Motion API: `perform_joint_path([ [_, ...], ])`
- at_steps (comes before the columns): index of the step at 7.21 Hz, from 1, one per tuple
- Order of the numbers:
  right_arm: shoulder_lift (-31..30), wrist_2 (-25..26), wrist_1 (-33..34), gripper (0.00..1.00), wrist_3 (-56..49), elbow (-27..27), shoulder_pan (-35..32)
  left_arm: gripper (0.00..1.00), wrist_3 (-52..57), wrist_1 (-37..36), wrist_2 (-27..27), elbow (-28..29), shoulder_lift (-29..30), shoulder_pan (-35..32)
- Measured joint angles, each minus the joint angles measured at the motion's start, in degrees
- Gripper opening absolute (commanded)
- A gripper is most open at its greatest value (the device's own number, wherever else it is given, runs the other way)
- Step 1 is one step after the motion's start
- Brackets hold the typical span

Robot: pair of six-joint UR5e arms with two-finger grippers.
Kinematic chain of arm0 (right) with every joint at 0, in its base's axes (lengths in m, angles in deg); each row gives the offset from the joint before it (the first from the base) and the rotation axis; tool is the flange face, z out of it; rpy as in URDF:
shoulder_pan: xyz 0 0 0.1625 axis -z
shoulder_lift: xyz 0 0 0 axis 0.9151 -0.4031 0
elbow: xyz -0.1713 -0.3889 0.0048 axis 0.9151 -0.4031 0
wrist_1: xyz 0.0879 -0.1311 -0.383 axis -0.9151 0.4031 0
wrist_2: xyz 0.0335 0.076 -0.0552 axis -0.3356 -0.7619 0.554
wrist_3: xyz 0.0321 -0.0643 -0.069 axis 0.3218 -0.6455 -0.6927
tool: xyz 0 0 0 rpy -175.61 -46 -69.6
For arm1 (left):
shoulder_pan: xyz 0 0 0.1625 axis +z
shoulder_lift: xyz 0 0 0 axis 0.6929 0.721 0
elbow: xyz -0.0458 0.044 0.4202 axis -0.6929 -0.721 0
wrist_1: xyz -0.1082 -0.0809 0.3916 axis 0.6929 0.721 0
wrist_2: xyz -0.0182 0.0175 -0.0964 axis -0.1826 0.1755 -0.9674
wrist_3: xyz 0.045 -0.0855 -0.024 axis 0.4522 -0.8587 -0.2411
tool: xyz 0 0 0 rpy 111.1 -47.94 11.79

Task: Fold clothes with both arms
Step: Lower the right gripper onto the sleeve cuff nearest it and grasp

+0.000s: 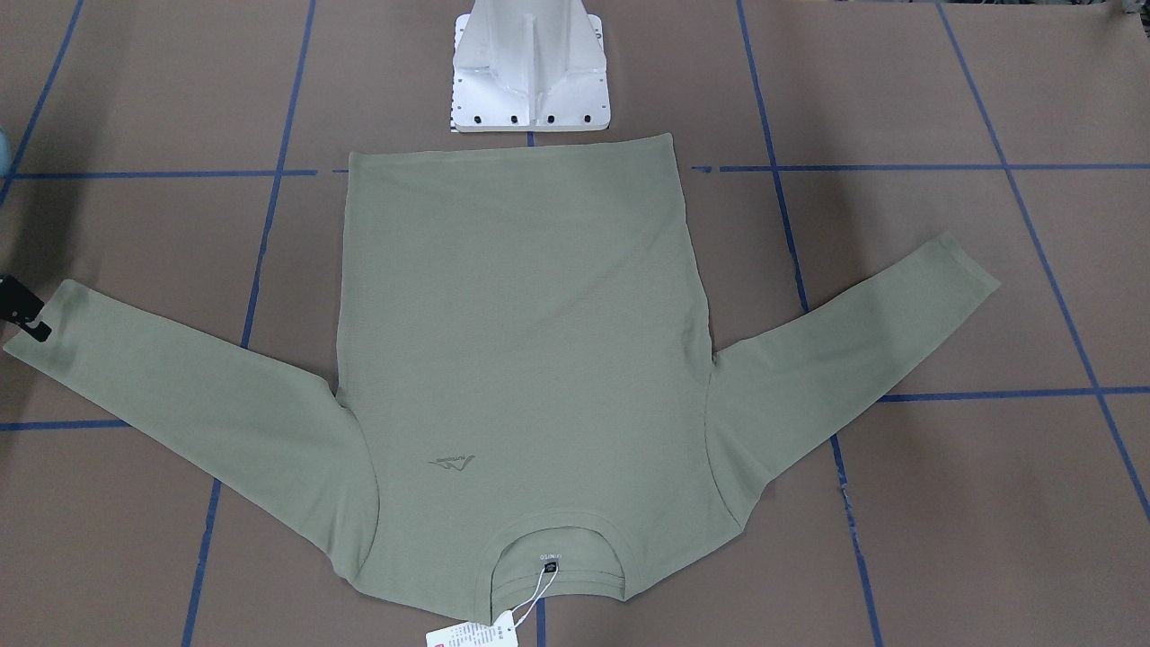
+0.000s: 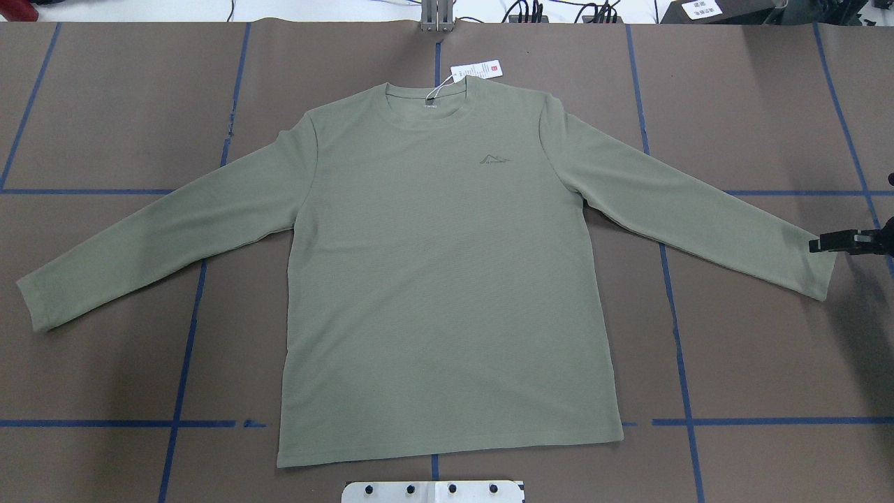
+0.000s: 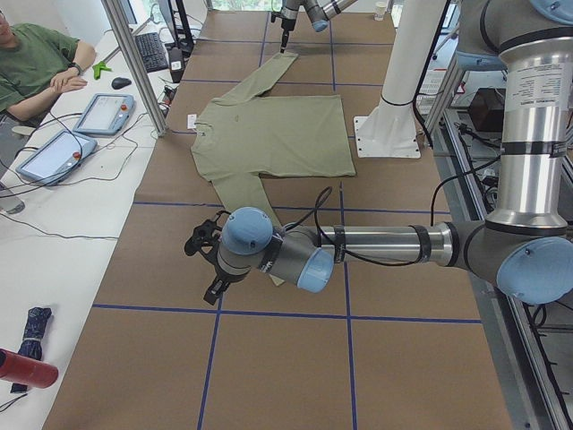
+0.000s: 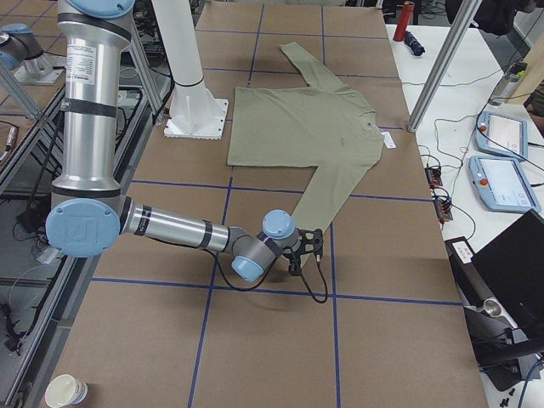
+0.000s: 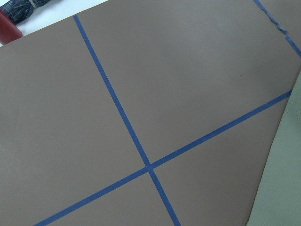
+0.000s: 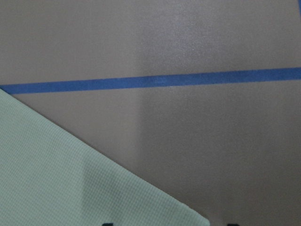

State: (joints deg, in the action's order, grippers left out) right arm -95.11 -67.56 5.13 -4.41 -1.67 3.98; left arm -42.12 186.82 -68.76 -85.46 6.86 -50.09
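The sage-green long-sleeved shirt (image 2: 447,279) lies flat and face up on the brown table, both sleeves spread out, neckline and white hang tag (image 2: 477,71) at the far side. My right gripper (image 2: 816,245) hovers low at the cuff of the right sleeve (image 2: 803,262). The right wrist view shows its two fingertips (image 6: 106,224) wide apart, open, with the cuff corner (image 6: 94,188) between them. My left gripper (image 3: 201,260) shows only in the exterior left view, past the left cuff, and it is open. The left wrist view holds bare table and a shirt edge (image 5: 287,188).
The white pedestal base (image 1: 530,72) stands just in front of the shirt's hem. Blue tape lines (image 2: 188,328) grid the table. A person (image 3: 36,63) sits at a side desk with teach pendants (image 3: 103,112). A red bottle (image 3: 22,367) lies near the table's end.
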Motion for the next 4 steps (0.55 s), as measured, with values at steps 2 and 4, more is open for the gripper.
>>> perform_joint_path([
  [2,0.2,0.0,0.0,0.78,0.1,-0.5,0.0,1.0,0.0,0.0,0.0,0.0,0.0,0.0],
  [4,0.2,0.0,-0.1,0.78,0.0,-0.6,0.0,1.0,0.0,0.0,0.0,0.0,0.0,0.0],
])
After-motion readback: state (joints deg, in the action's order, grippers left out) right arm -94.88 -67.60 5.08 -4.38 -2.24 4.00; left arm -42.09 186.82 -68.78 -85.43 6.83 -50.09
